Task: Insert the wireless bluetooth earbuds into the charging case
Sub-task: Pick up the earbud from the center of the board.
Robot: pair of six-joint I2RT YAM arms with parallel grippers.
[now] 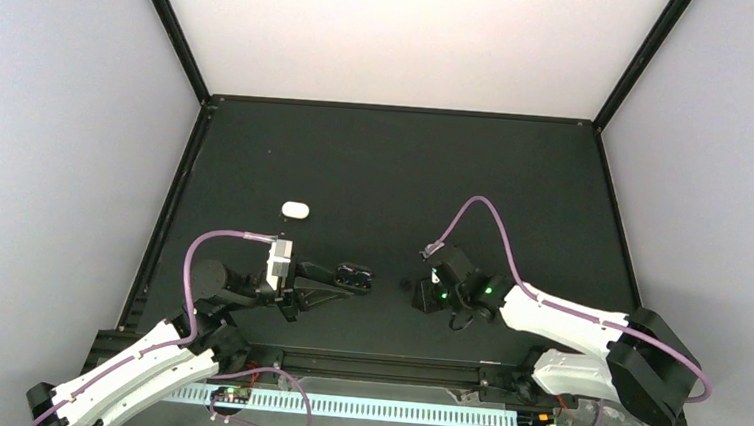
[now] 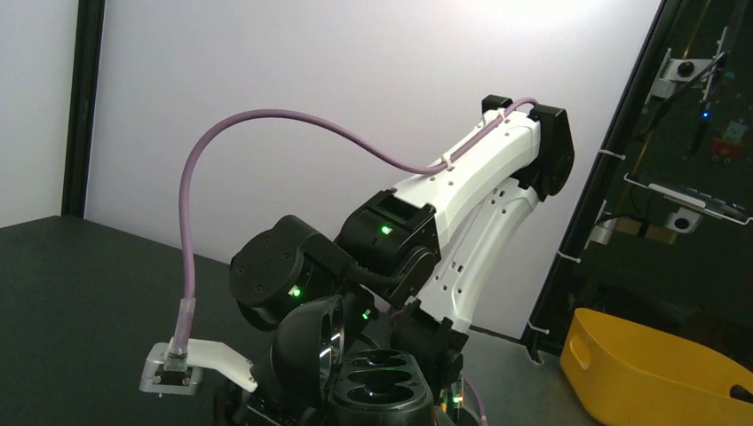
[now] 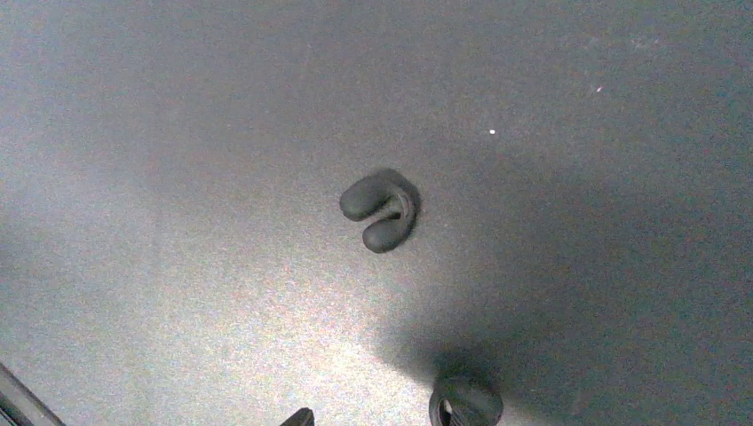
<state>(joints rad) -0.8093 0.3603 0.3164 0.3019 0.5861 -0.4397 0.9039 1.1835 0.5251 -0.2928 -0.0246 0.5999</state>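
Wells empty in charging case (image 2: 377, 382) clamped by your left gripper (image 1: 341, 277); black earbud (image 3: 380, 209) lies loose; right gripper (image 1: 419, 294) width: cannot tell.

The tabletop (image 1: 396, 174) is matte black, with fine grey speckles up close. The white case (image 1: 295, 208) is plain and glossy; the black case (image 1: 354, 275) is dark all over. The earbud (image 3: 380, 210) is black too. The cable (image 2: 186, 231) is purple, the bin (image 2: 639, 382) yellow.

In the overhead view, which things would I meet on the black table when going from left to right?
white case → black case → right gripper
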